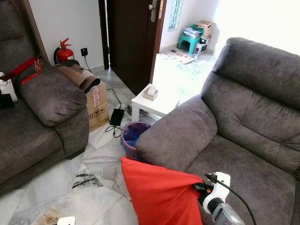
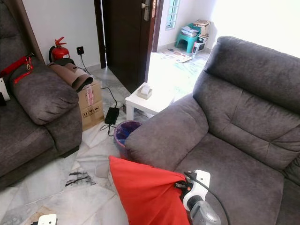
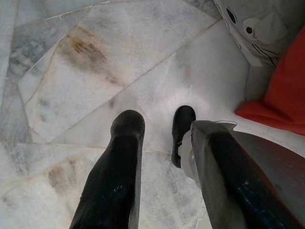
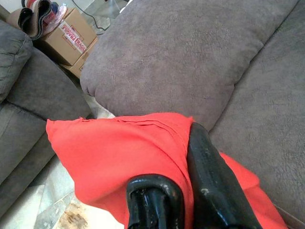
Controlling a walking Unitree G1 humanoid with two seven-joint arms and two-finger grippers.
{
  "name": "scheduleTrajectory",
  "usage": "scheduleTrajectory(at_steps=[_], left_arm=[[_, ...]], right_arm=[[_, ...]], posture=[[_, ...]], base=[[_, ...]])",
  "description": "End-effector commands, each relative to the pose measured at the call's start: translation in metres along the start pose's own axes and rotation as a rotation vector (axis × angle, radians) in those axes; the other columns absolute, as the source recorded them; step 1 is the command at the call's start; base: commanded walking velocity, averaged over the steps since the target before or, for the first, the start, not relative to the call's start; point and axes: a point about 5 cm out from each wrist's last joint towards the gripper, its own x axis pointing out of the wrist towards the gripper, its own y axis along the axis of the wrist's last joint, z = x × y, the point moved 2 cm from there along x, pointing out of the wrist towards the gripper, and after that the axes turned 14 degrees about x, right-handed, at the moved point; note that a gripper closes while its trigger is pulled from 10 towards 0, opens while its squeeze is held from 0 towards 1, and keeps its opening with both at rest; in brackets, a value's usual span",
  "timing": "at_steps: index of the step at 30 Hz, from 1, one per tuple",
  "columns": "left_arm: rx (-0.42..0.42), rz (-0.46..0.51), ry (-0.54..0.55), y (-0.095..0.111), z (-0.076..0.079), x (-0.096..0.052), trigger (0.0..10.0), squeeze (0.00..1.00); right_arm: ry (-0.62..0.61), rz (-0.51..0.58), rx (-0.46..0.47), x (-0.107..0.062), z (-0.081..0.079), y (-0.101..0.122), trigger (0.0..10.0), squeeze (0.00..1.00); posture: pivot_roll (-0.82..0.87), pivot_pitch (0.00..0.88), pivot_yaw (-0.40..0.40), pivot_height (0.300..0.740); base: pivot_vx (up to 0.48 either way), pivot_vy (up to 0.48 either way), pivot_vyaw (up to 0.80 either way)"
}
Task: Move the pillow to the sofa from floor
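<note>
A red pillow is held up off the floor by the right gripper, whose two black fingers are clenched on a bunched corner of its fabric. The pillow is seen hanging at the front edge of the grey sofa, just beside the sofa's padded armrest, with its lower part over the marble floor rather than on the seat cushion. The left gripper is pointed down at the pale, stained floor tiles, its fingers spread apart and grasping nothing. A second grey sofa is placed along the left side of the room, with a red strap lying across its armrest. Between the two sofas, a cardboard box topped with a rolled brown mat, a small bin with a blue liner, and a low white side table are found. A red fire extinguisher is set against the far wall, near a dark wooden door.
</note>
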Motion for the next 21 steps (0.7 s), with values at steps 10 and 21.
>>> scheduleTrajectory(at_steps=[10,21], left_arm=[[0.004,0.001,-0.01,-0.0004,0.0023,-0.0002,10.0,0.0],[0.0,0.002,-0.012,-0.0003,0.0034,-0.0002,10.0,0.0]], right_arm=[[0.043,0.086,-0.028,0.0065,-0.0103,0.0259,10.0,0.0],[0.043,0.086,-0.029,0.0065,-0.0101,0.0265,10.0,0.0]], posture=[[0.16,0.0,-0.131,0.74],[0.16,0.0,-0.134,0.74]], base=[[0.0,0.0,0.0],[0.0,0.0,0.0]])
